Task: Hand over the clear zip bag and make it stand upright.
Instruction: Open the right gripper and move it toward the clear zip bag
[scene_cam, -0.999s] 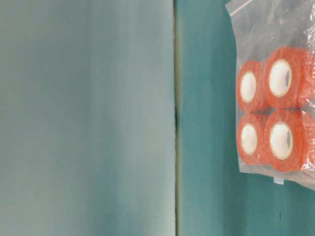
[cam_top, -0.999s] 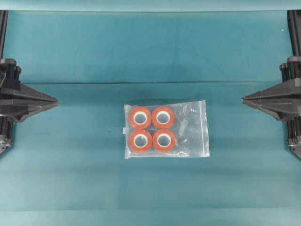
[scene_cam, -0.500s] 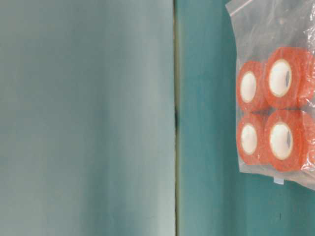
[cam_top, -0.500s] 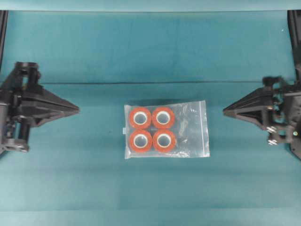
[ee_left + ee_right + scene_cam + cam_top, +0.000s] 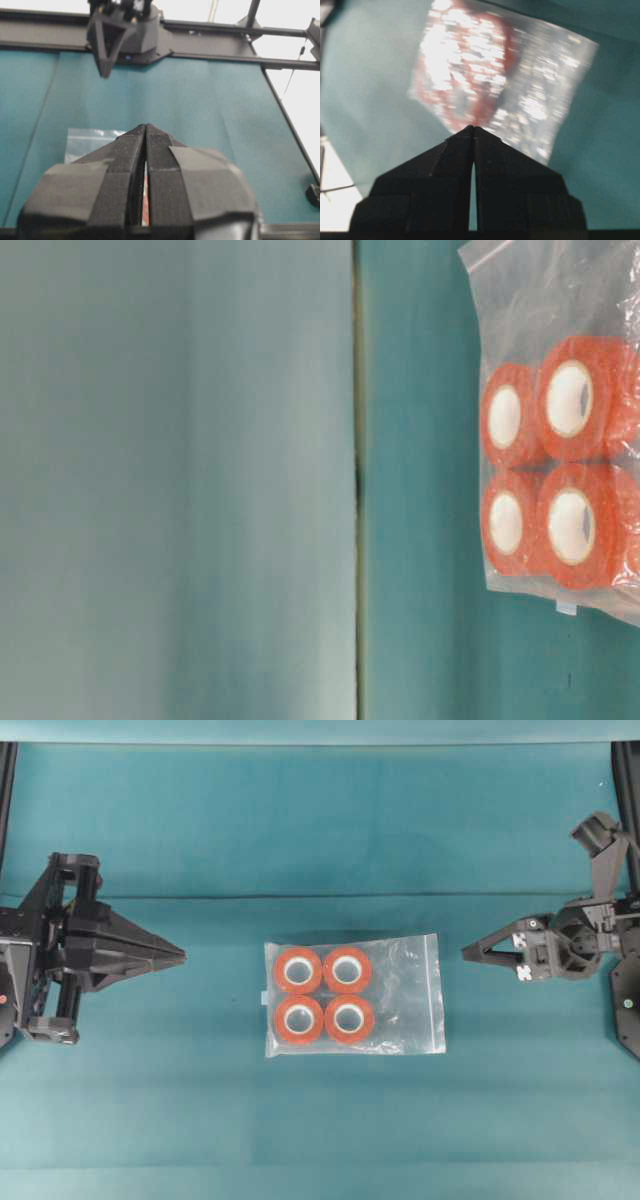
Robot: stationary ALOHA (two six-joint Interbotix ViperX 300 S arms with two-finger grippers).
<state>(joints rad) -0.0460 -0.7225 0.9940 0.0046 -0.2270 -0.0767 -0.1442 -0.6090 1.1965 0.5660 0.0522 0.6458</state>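
Observation:
The clear zip bag [image 5: 354, 994] lies flat on the teal cloth in the overhead view, its zip strip along the right edge and several orange-red tape rolls with white cores on its left side. It also fills the right edge of the table-level view as the bag [image 5: 560, 430]. My left gripper [image 5: 182, 957] is shut with nothing in it, its tip pointing at the bag from the left, well apart. My right gripper [image 5: 465, 955] is shut and empty, just right of the zip edge. The bag [image 5: 505, 75] is blurred ahead of the right gripper [image 5: 472, 128]. The left gripper [image 5: 146, 126] hides most of the bag [image 5: 85, 142].
Teal cloth [image 5: 320, 840] covers the table, with a fold line running across behind the bag. Black frame rails [image 5: 220, 30] stand at the far side in the left wrist view, and the right arm [image 5: 117, 30] hangs there. Bare cloth lies all round the bag.
Both arms have come in from the table's sides toward the bag. The right gripper has tipped downward. The bag has not moved.

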